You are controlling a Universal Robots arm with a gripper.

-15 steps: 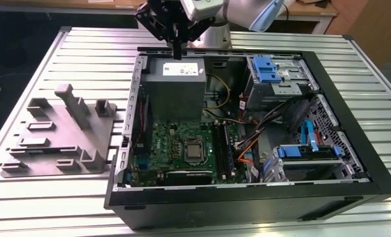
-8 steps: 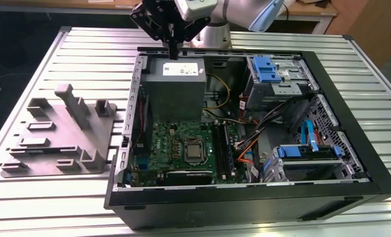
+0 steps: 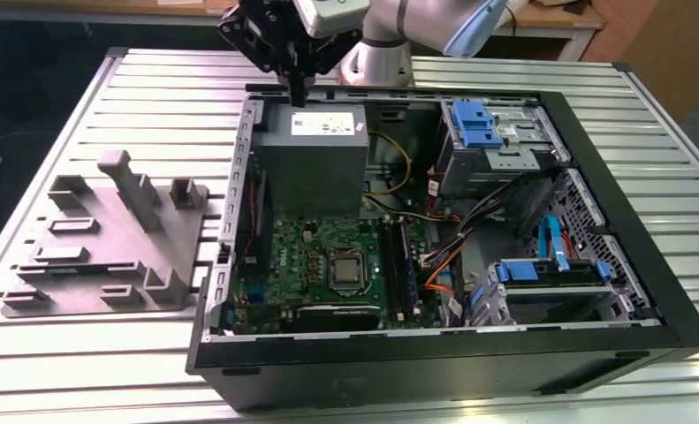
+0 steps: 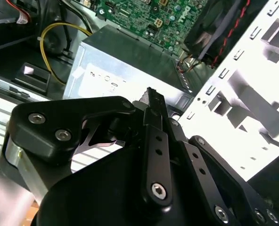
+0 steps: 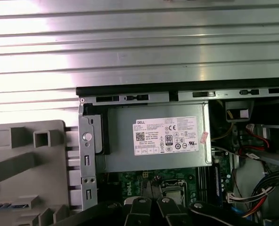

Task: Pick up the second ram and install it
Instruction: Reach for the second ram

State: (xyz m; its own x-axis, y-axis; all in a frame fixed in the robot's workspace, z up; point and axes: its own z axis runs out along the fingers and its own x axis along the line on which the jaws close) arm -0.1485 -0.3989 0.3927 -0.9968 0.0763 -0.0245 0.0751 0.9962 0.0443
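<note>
Above the far edge of the open black tower computer case point(image 3: 591, 141), the black two-fingered pincer point(image 3: 296, 95) is held with its tips pointing down, over the far end of the grey metal power supply box point(image 3: 314, 163). Its slim black fingers point(image 4: 156, 113) are pressed flat against each other, as seen in both wrist views, and nothing is gripped between them.

The case is laid on its side on the ribbed silver aluminium table point(image 3: 148, 88). The large green motherboard point(image 3: 307, 256) is exposed inside it, nearer than the power supply box. Just beside the case, on the exterior view's left, a grey moulded plastic fixture point(image 3: 102, 256) with upright posts and shallow pockets is set on the table.

The second ram point(image 5: 5, 205), a long, narrow bluish stick with a row of small marks, is seen in the first wrist view lying in a pocket of this fixture. It is cut off by the picture's edge, and how it is seated cannot be told. It is placed well apart from the pincer, towards the exterior view's left and nearer, down on the fixture, while the pincer is held higher, over the case. No contact is made between the two.
</note>
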